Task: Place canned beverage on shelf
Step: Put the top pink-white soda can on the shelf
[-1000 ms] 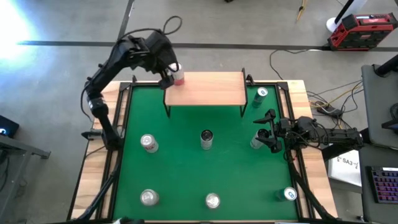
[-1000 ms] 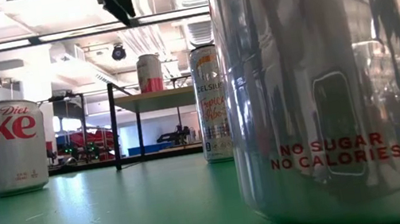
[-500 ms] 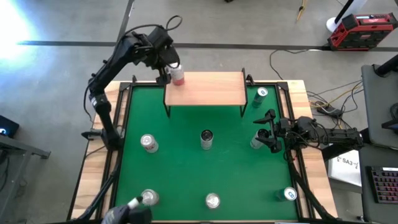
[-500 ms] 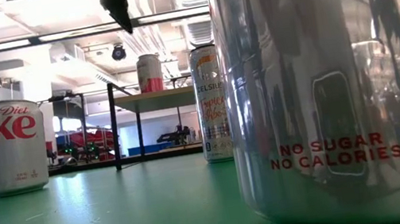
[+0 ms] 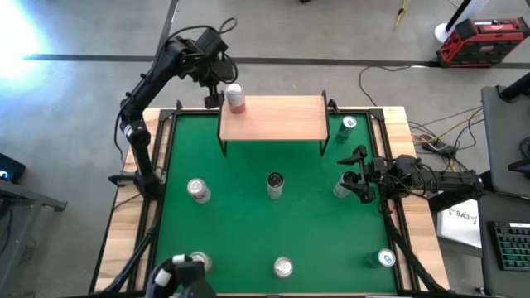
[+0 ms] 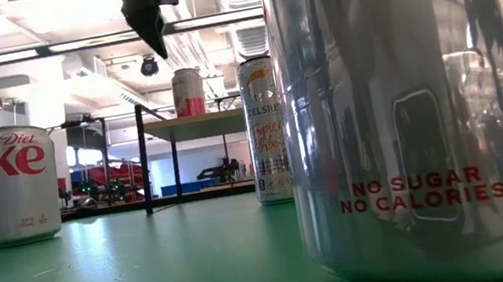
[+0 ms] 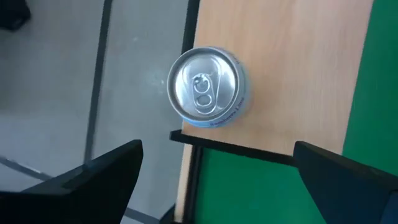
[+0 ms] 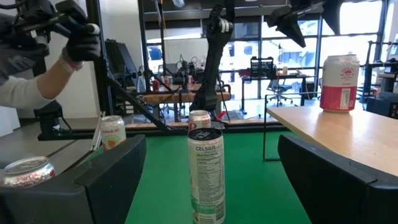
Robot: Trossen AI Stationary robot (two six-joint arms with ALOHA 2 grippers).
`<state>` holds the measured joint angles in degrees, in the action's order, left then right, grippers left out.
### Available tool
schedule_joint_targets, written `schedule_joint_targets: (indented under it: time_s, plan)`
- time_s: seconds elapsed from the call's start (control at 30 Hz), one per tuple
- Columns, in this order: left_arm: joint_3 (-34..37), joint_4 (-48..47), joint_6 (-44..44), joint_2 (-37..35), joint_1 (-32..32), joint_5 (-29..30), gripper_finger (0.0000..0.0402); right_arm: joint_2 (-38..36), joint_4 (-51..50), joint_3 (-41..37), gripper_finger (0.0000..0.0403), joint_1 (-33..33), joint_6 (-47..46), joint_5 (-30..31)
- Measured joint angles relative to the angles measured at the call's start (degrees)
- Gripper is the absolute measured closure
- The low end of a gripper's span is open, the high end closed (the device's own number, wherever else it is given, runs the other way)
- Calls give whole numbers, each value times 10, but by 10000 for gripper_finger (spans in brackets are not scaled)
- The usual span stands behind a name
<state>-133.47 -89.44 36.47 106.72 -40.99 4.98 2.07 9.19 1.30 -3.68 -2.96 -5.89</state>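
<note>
Canned beverage [image 5: 236, 98] (a red and white can) stands upright on the shelf [image 5: 277, 120], at the corner nearest the left arm, its silver top plain in the left wrist view [image 7: 207, 87]. The left gripper [image 5: 214, 87] hangs above and just beside that corner, its fingers spread wide and holding nothing; the can sits free of them, with the light-wood board under it. From table height the same gripper [image 6: 149, 15] shows up high, clear of the can [image 6: 188, 91] on the raised board [image 6: 200, 121].

The right gripper [image 5: 354, 174] lies low over the green mat [image 5: 248, 228] at the right edge of the table, fingers parted with no can between them; a can [image 5: 341, 189] stands just beside it. Its wrist camera looks past a tall slim can [image 8: 206, 174] in the middle of the mat toward the left arm's base.

Other cans stand about the mat: one [image 5: 198, 191] on the left side, one [image 5: 284, 267] at the near edge, one [image 5: 386, 258] at the near right corner, and one [image 5: 348, 125] beside the shelf's right end. A person's gloved hand [image 5: 186, 277] reaches in at the near left corner.
</note>
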Motion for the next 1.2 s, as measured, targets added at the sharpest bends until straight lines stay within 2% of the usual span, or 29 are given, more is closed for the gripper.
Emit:
schedule_joint_targets:
  time_s: [0.13,0.3,0.6,0.87,1.03,1.2]
  plan:
    - [1,16,14,0,-5,-3,2,0,0,0,46,0,0,0]
    - [16,36,61,0,-14,-49,2,0,0,0,46,0,0,0]
    - [46,58,100,1,-28,-84,2,0,0,0,46,0,0,0]
    - [25,54,117,49,-36,-101,2,0,0,0,46,0,0,0]
    - [-16,29,110,82,-45,-107,2,0,0,0,46,0,0,0]
    - [-8,19,124,83,-54,-131,2,0,0,0,46,0,0,0]
